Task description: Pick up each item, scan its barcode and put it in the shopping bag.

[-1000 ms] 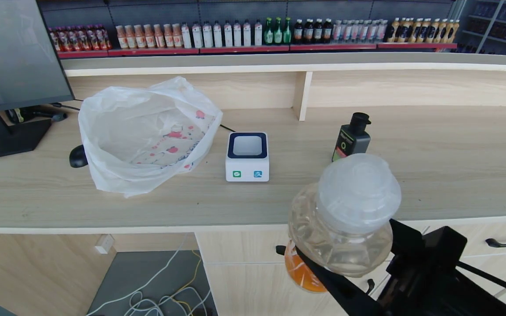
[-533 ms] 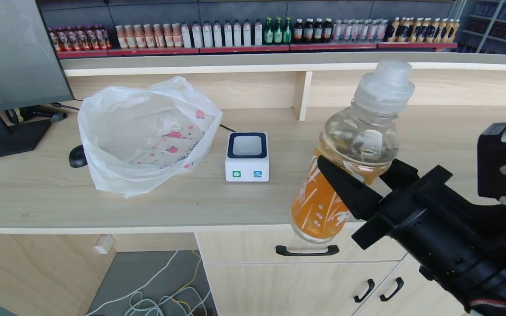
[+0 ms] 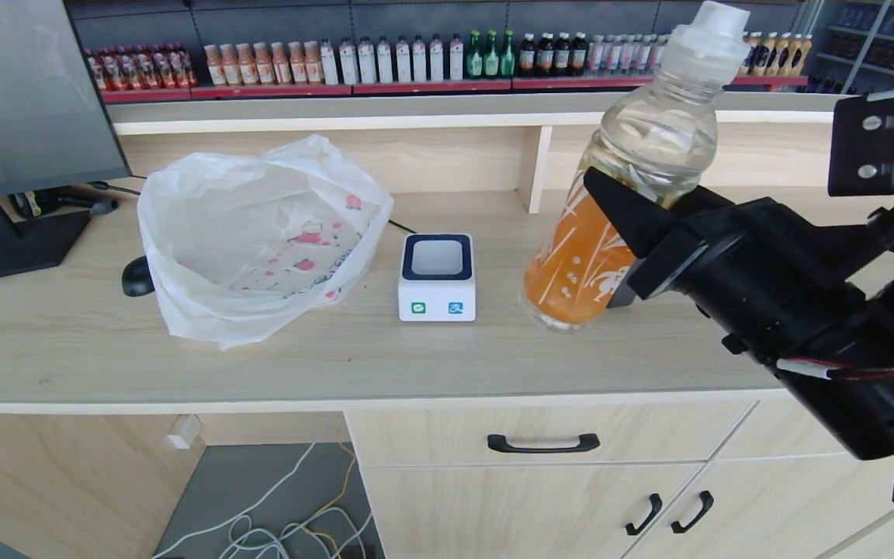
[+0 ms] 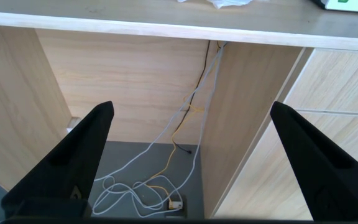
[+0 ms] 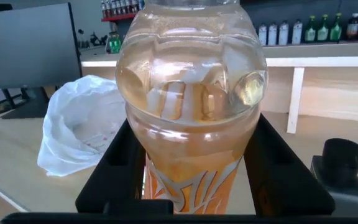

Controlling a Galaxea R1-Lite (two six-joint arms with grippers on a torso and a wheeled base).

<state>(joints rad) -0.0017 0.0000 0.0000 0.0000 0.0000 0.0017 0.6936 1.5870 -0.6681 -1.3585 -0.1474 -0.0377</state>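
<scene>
The right gripper (image 3: 643, 211) pinches the drink bottle (image 3: 645, 136) around its middle, above the counter (image 3: 338, 357); the bottle tilts, its cap up and away from the fingers. Left of the gripper and lower sits the white scanner (image 3: 437, 277), between it and the open shopping bag (image 3: 261, 233) farther left. A dark pump bottle (image 5: 340, 168) stands near the gripper. The left gripper (image 4: 191, 109) hangs spread higher than the counter, in front of its edge, cables (image 4: 143, 190) under it.
</scene>
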